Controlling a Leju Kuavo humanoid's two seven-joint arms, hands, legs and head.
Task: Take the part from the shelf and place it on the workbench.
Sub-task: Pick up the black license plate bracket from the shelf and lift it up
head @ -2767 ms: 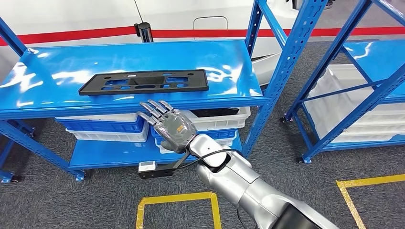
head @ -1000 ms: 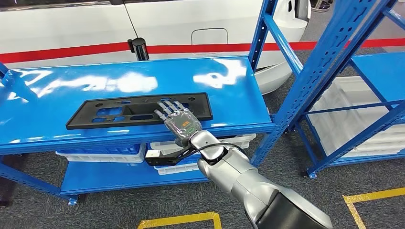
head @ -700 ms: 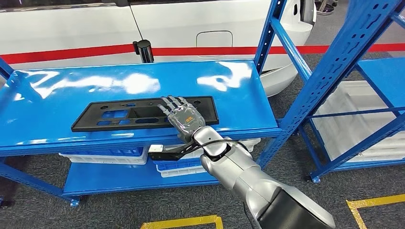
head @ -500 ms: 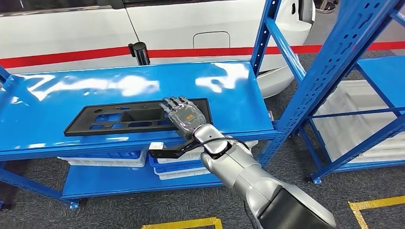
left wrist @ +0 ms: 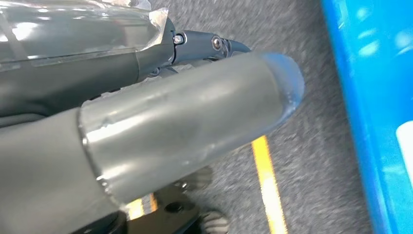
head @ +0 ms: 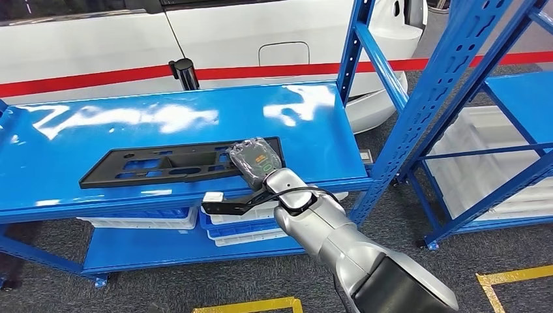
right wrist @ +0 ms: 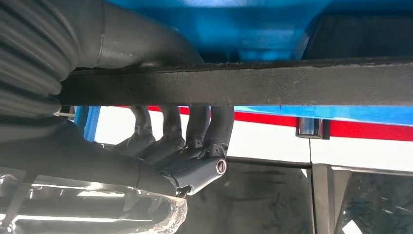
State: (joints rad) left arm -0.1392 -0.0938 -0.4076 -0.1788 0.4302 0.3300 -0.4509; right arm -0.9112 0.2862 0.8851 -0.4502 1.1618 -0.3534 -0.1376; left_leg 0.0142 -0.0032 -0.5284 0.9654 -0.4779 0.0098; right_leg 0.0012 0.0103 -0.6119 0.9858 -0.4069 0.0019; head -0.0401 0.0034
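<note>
Curling over the black part [head: 176, 165], the right hand [head: 255, 158] now grasps its near end on the shelf [head: 313, 130], where earlier its fingers lay flat; lifting comes next.

Head view looks down on the shelf [head: 195, 117] (right wrist view shares it, close); left wrist faces floor.
</note>
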